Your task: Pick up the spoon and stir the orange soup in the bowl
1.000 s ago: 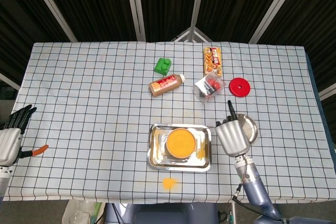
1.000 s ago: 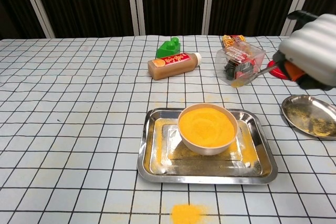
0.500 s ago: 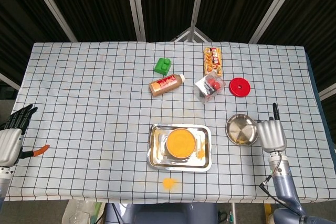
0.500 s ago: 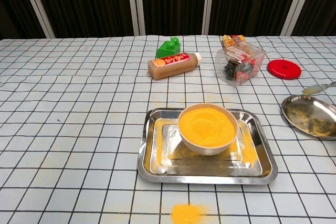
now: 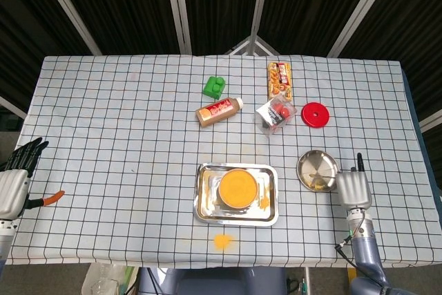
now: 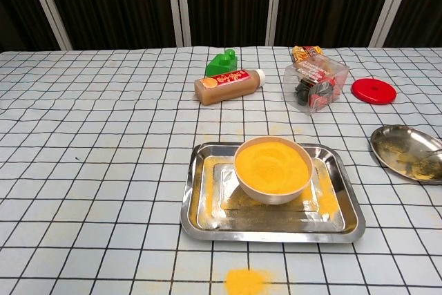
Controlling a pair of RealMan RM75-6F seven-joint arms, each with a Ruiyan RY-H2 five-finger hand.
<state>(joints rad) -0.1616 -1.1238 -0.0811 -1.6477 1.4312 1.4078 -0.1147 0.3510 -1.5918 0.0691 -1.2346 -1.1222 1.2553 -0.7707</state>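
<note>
Head view: we've got the checked table (image 5: 103, 115), then the steel tray (image 5: 202, 205) with the bowl (image 5: 238, 188) of orange soup in the middle. The small steel dish (image 5: 316, 167) sits well right of it. The right hand (image 5: 353, 187) is just beside that dish, but we can't tell if its fingers are holding anything. The left hand (image 5: 15, 184) has its fingers out straight and empty. We can't make out the spoon. Biggest risk imo: a clumsy grab skids the dish, or sloppy stirring adds to the orange spill (image 5: 222, 241).
</note>
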